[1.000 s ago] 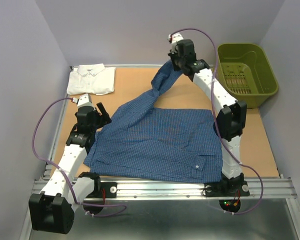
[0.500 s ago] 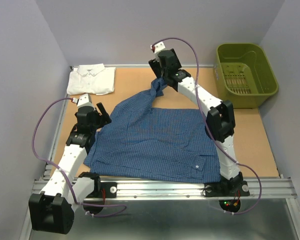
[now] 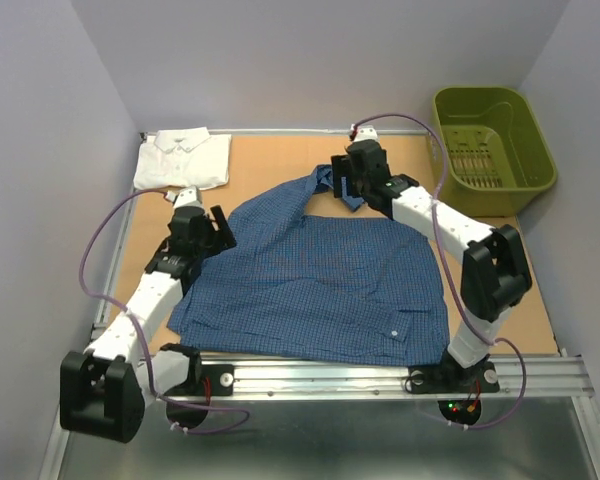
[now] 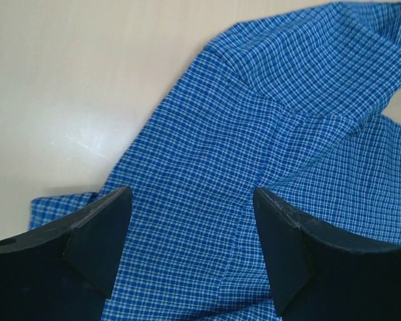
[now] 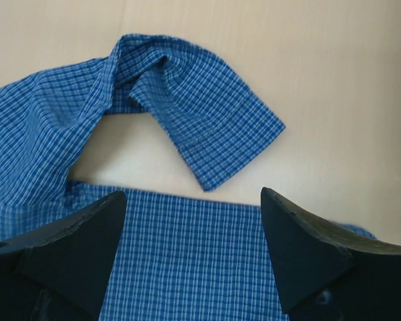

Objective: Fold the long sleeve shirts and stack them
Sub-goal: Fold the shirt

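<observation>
The dark blue checked shirt [image 3: 310, 280] lies spread across the middle of the table, one sleeve [image 3: 325, 182] bunched at its back edge. The white shirt [image 3: 183, 160] sits folded at the back left corner. My right gripper [image 3: 344, 188] hovers open just above that sleeve; in the right wrist view the cuff [image 5: 217, 134] lies on the table beyond the open gripper [image 5: 194, 197], which holds nothing. My left gripper [image 3: 218, 224] is open over the shirt's left shoulder area, with checked cloth [image 4: 254, 134] below the empty gap of the gripper [image 4: 190, 200].
An olive-green plastic basket [image 3: 492, 135] stands at the back right, on the wooden table top [image 3: 500, 270]. A metal rail [image 3: 330, 372] runs along the near edge by the arm bases. Purple cables loop from both arms.
My right gripper opened and let go of the sleeve, which dropped at the shirt's back edge; the arm came down and nearer. My left arm shifted slightly right.
</observation>
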Controlling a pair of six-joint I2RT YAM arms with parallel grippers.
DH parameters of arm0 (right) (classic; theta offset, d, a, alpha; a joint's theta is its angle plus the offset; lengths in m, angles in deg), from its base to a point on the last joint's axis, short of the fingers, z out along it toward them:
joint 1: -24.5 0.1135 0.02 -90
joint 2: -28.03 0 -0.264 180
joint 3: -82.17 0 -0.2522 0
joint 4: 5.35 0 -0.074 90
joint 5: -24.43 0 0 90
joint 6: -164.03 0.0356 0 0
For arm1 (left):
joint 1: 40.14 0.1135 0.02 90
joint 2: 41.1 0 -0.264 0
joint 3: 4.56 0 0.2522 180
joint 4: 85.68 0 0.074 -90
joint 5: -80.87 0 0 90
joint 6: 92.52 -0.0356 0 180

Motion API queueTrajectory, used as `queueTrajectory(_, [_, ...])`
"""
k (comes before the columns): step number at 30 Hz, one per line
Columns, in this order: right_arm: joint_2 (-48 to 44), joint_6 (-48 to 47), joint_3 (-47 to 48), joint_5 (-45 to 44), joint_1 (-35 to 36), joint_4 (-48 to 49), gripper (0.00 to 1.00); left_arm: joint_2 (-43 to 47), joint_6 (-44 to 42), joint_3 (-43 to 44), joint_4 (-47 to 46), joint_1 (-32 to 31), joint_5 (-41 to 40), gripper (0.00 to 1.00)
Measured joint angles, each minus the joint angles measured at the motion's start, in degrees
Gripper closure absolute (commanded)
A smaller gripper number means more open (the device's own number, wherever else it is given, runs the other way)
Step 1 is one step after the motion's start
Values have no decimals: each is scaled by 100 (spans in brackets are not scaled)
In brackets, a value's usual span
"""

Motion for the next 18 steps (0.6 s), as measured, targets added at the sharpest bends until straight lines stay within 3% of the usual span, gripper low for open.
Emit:
queueTrajectory(7, [-951, 813, -1300, 466, -50, 7, 27, -1539, 221, 859, -26, -417, -13, 23])
queueTrajectory(12, [-962, 1270, -2000, 852, -308, -173, 28, -2830, 507, 1641, -15, -422, -13, 28])
queueTrajectory(18, [-986, 1663, -2503, 1113, -415, -299, 28, -3735, 741, 1908, 374, -424, -39, 30])
